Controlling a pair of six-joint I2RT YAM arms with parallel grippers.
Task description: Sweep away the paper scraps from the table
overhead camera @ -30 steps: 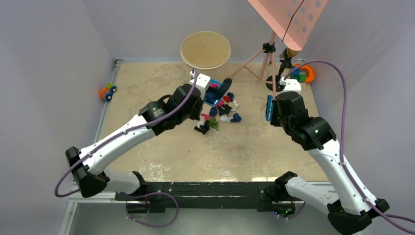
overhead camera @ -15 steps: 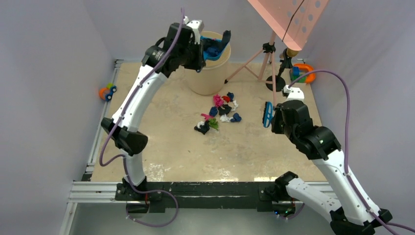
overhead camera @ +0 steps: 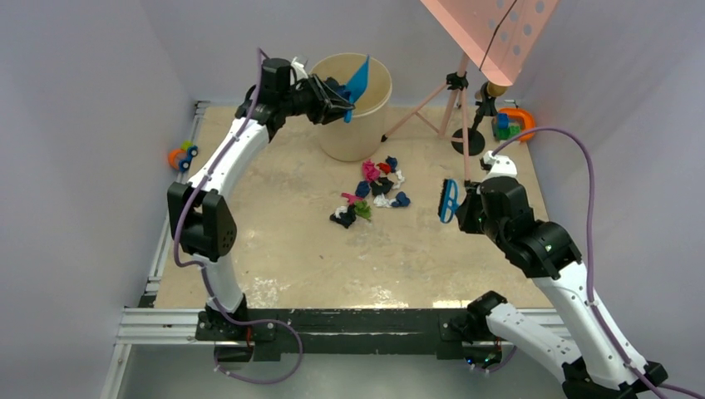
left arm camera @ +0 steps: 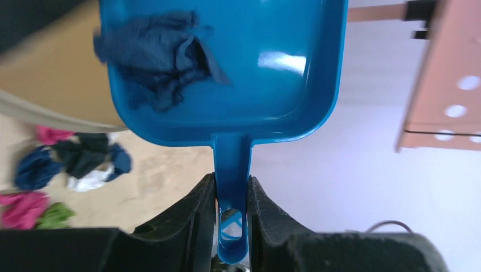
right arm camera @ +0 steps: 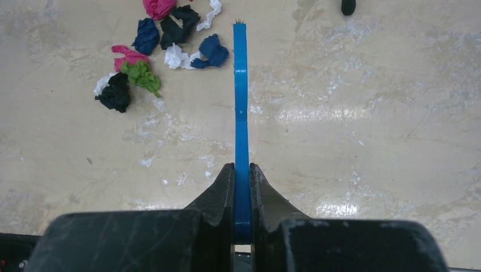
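The paper scraps (overhead camera: 374, 187) lie in a loose pile on the table (overhead camera: 274, 241), just in front of a round beige bin (overhead camera: 366, 125). Raised at the bin's rim, my left gripper (overhead camera: 332, 93) is shut on the handle of a blue dustpan (overhead camera: 358, 79), which is tipped steeply over the opening. A dark blue scrap (left arm camera: 159, 56) still clings inside the dustpan (left arm camera: 272, 85), with the left gripper (left arm camera: 231, 195) clamped on its handle. To the right of the pile, my right gripper (overhead camera: 462, 208) is shut on a blue brush (overhead camera: 449, 201). The brush (right arm camera: 241, 102) points at the scraps (right arm camera: 159, 45) from the right gripper (right arm camera: 242, 173).
An orange-blue toy car (overhead camera: 183, 155) sits at the table's left rail. Toy blocks with an orange ring (overhead camera: 514, 125) stand at the back right. A tripod (overhead camera: 453, 104) carrying a pink perforated board (overhead camera: 499, 33) stands beside the bin.
My left arm has moved the dustpan from above the pile to the bin and tipped it. The right gripper with the brush has drifted slightly toward the table's front.
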